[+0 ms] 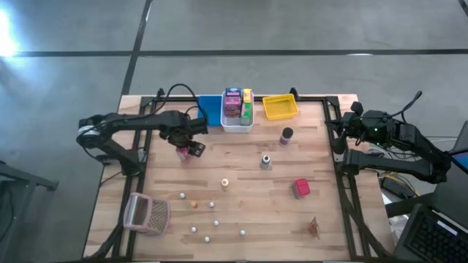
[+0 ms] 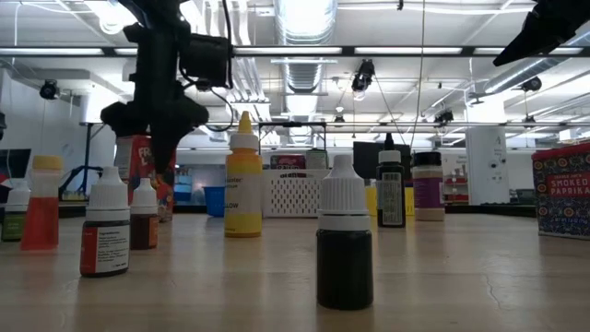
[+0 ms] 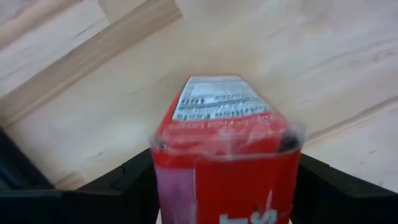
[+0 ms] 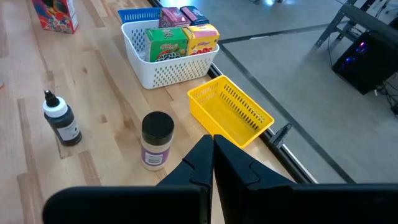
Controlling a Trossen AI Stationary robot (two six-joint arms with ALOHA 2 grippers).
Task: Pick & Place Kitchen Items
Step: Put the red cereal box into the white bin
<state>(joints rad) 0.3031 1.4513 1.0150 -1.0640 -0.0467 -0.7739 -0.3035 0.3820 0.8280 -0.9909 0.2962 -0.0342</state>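
On the left half of the desk (image 1: 241, 183), a little in front of the blue bin (image 1: 210, 109), the left claw (image 1: 191, 148) is poised around a red box (image 1: 187, 152), its dark fingers (image 3: 134, 180) still open at the two side faces, as the left wrist view shows. The box still rests on the wood. It looks like thin printed card, so it should be light and fairly stiff, yet easy to crush. The flat sides give a good hold; gripping high across the narrow width seems wise. Its glossy wrap may let it slip if the squeeze is too gentle.

The white bin (image 1: 238, 124) already holds several boxes, next to the yellow bin (image 1: 281, 107), which looks empty. A dark-lidded jar (image 1: 286, 134), a small dropper bottle (image 1: 266, 161), a pink-red box (image 1: 301, 188) and tiny balls (image 1: 212, 205) lie scattered over the wood, near the mesh basket (image 1: 148, 214).

The right claw (image 4: 213, 146) waits clenched, holding nothing, at the desk's right edge.
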